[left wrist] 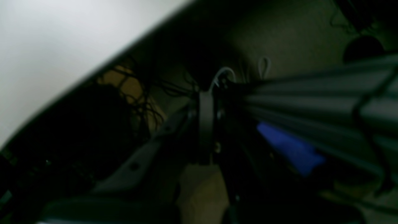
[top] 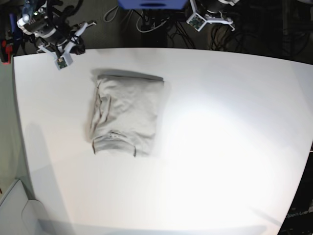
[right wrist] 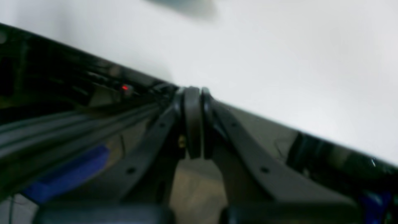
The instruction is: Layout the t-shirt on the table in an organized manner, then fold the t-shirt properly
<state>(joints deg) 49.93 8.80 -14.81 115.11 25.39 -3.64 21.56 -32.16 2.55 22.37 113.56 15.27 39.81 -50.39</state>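
The t-shirt (top: 124, 115) lies folded into a compact, nearly rectangular packet on the table (top: 230, 147), and I take this packet as my landmark. It rests in the left half of the white top as the base camera sees it, closer to the far edge than to the near edge, with soft wrinkles along its left side and a folded band across its near end. Both arms are well apart from the t-shirt, back at the far edge of the table. The right gripper (right wrist: 193, 121) is beyond the far-left corner of the packet, and in its wrist view its two dark fingers are pressed together with nothing between them, hanging just over the table edge. The left gripper (left wrist: 205, 124) is farther to the right of the t-shirt, also past the far edge; its view is dark and blurred, but the fingers appear pressed together and hold nothing. Under it I see tangled cables (left wrist: 136, 93) and something blue (left wrist: 292, 149) that I cannot identify. No gripper touches the cloth.
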